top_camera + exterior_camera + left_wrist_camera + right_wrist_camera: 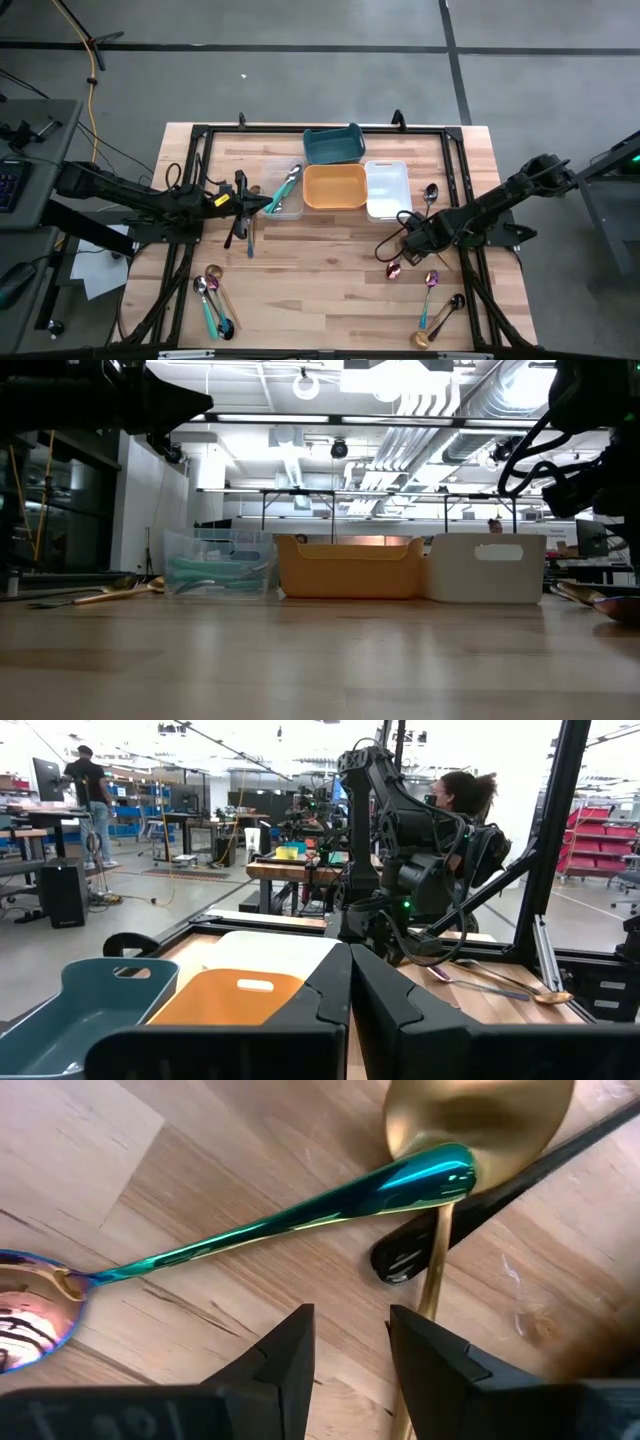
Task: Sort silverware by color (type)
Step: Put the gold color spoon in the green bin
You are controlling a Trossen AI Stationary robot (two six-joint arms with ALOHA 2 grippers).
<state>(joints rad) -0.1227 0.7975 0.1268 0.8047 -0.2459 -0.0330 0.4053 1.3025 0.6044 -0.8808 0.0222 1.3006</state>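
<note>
Right claw parted, empty, over counter; iridescent spoon and gold spoon just ahead. Left claw closed, empty.

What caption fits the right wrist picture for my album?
Open right end effector hovering over an iridescent spoon lying across a gold spoon on the wooden table.

Bare wood mid-table; trays crowding the far edge.
</note>
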